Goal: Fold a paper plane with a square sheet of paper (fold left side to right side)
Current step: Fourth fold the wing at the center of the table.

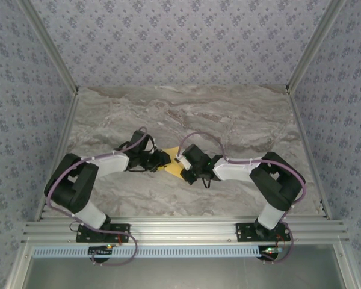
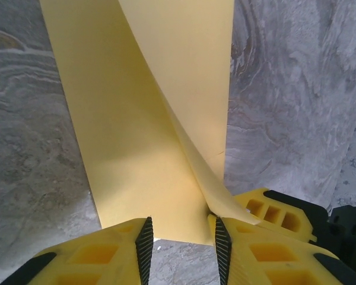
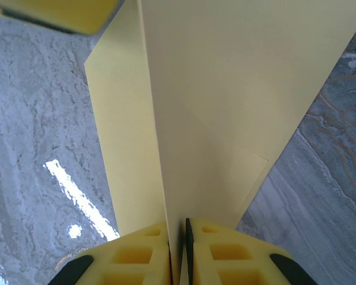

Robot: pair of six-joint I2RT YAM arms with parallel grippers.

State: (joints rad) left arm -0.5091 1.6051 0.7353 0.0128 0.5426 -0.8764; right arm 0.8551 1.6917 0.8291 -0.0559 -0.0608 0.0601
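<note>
Paper sheet (image 3: pixel 225 107), yellow-orange and partly folded, lies mid-table between the two arms, one flap lifted off the surface. Right gripper (image 3: pixel 178 228) is nearly closed on that raised flap; left gripper (image 2: pixel 181 228) stands with jaws parted at the sheet's near edge, above the marbled table (image 1: pixel 228 120).

The square sheet of paper (image 2: pixel 136 148) is plain yellow-orange; the surface (image 1: pixel 228 120), grey-veined marble. The left end effector (image 2: pixel 181 228) and right end effector (image 3: pixel 178 228) are yellow with black ribbed pads (image 2: pixel 144 243).
</note>
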